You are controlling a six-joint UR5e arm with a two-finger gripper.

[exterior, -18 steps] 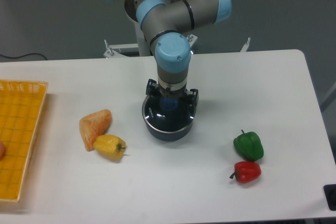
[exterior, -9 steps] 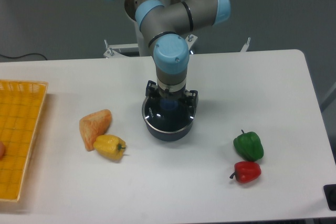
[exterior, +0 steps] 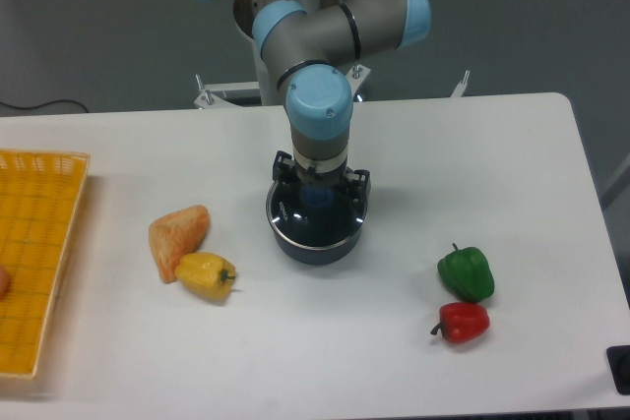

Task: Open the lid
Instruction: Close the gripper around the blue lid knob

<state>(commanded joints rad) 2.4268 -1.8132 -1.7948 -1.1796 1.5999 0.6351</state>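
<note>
White tabletop [exterior: 394, 145] fills the fixed camera's view, set against a grey wall, with the grey and pale-blue robot arm [exterior: 317, 110] reaching down over its middle. Directly beneath the wrist sits the dark blue saucepan [exterior: 313, 243], and on it rests the round transparent glass lid with its thin metal rim [exterior: 315, 225]; the blue centre knob is only partly visible under the tool. The black two-finger gripper [exterior: 318, 189] is down at the knob, its jaws straddling it, and they are still apart, not closed on the knob. Compared with a second ago, the wrist has barely moved, while the lid's rim sits where it did on the pan. That suggests the grasp is being settled; the lid looks not yet off. To the left lie an orange wedge-shaped piece of bread [exterior: 177, 238] touching a yellow pepper [exterior: 205, 275], with a yellow woven basket [exterior: 39, 263] at the table's far left edge. To the right, a green pepper [exterior: 466, 272] sits just above a red pepper [exterior: 461, 322].
</note>
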